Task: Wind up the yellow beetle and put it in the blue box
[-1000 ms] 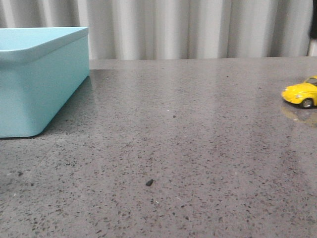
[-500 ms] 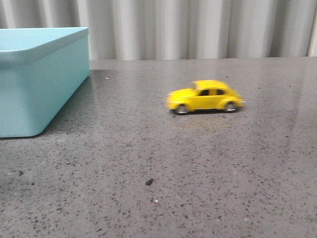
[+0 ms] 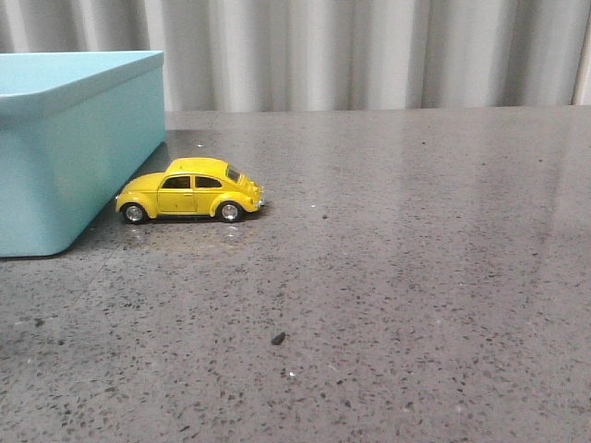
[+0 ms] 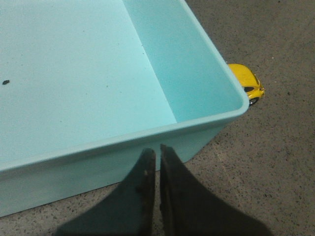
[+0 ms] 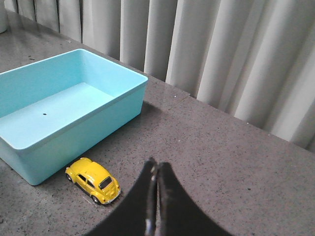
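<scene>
**Beetle parked right at the box wall, both arms empty**

Grey speckled countertop with pale pleated curtains behind, seen from the front. Yellow beetle sitting on all four wheels left of centre, side-on to the camera, long axis running left-right across the frame, nose pointing left at the blue box. Nose looks just beside the box's side wall, maybe touching, hard to call. No arms anywhere in this view.

Left wrist view next: mostly looking down into the box interior, with just the rear end of the beetle poking out past the box's corner at the right edge of the frame, upper-middle. Left gripper at bottom centre, fingers pressed nearly together with only a thin slit between, holding nothing. Box rim sits between those jaws and the car.

Right wrist view: whole beetle visible at lower left, just outside the near wall of the box, lying diagonally in the frame. Right gripper at bottom centre, fingers closed flat against each other, empty. Car lies to the left of the fingertips with open counter between, nothing blocking. Looks like the easier approach for a pickup, though the left one seems closer to the car.
</scene>
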`<move>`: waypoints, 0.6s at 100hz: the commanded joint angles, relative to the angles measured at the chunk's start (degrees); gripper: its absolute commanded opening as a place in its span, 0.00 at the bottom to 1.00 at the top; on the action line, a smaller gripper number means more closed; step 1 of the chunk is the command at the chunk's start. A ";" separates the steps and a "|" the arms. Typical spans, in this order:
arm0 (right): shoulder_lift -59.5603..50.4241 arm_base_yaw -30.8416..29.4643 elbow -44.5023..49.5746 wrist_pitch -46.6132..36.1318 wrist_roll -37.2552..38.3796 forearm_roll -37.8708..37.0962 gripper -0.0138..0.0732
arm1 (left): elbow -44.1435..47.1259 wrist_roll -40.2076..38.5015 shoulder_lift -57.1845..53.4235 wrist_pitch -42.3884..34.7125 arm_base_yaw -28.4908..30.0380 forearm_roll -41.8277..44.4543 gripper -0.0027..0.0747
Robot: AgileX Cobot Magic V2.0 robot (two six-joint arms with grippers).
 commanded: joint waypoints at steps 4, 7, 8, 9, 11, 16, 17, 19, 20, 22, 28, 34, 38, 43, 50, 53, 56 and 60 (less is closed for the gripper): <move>-1.67 0.02 -1.39 -4.13 -0.82 -1.06 0.11 | -2.20 1.80 0.29 -6.72 -1.07 -1.50 0.01; -2.02 0.02 -1.39 -3.67 -0.82 -1.37 0.11 | -2.35 4.67 0.29 -7.65 -1.73 -1.60 0.01; -2.11 0.02 -1.39 -3.64 -0.94 -1.47 0.11 | -2.65 6.49 0.29 -7.76 -1.93 -1.59 0.01; -2.15 0.02 -1.39 -3.50 -1.11 -1.62 0.11 | -2.78 7.46 0.29 -7.91 -2.37 -1.59 0.01; -2.49 0.02 -1.39 -3.13 -1.48 -1.68 0.11 | -3.32 10.49 0.62 -7.90 -3.10 -1.59 0.01; -2.80 0.02 -1.31 -2.66 -2.38 -1.68 0.11 | -5.21 17.04 1.68 -7.00 -5.04 -1.59 0.01; -2.89 0.02 -1.31 -2.54 -2.38 -1.68 0.11 | -5.89 18.59 1.86 -6.84 -5.35 -1.59 0.01; -3.06 0.02 -1.26 -2.38 -2.38 -1.83 0.11 | -6.98 20.03 2.43 -6.24 -6.26 -1.59 0.01; -3.06 0.02 -1.26 -2.37 -2.38 -2.10 0.11 | -7.35 21.39 2.65 -6.03 -6.57 -1.59 0.01; -3.19 0.02 -1.17 -2.37 -2.38 -2.25 0.11 | -8.54 23.36 3.35 -5.39 -7.49 -1.59 0.01; -3.33 0.02 -1.17 -1.86 -2.38 -2.63 0.11 | -12.00 27.50 6.06 -3.53 -10.11 -1.59 0.01; -3.33 0.02 -1.17 -1.46 -2.38 -2.74 0.11 | -16.32 30.70 8.96 -1.70 -12.09 -0.79 0.01; -3.33 0.02 -1.17 -1.02 -2.38 -2.74 0.11 | -19.45 31.95 11.33 -0.11 -13.23 -0.06 0.01; -3.33 0.02 -1.17 -0.41 -2.38 -2.74 0.11 | -23.31 33.27 14.39 1.87 -14.25 1.86 0.01; -3.33 0.02 -1.03 0.09 -2.38 -2.74 0.11 | -28.99 34.86 18.90 4.69 -15.45 4.99 0.01; -3.33 0.02 -1.04 0.23 -2.38 -2.74 0.11 | -31.22 35.11 21.12 5.83 -15.99 6.09 0.01; -3.33 0.02 -1.04 0.35 -2.38 -2.74 0.11 | -33.40 35.11 22.87 6.51 -16.72 7.05 0.01; -3.33 0.02 -1.04 0.57 -2.38 -2.74 0.11 | -36.47 35.11 25.46 7.24 -17.45 7.84 0.03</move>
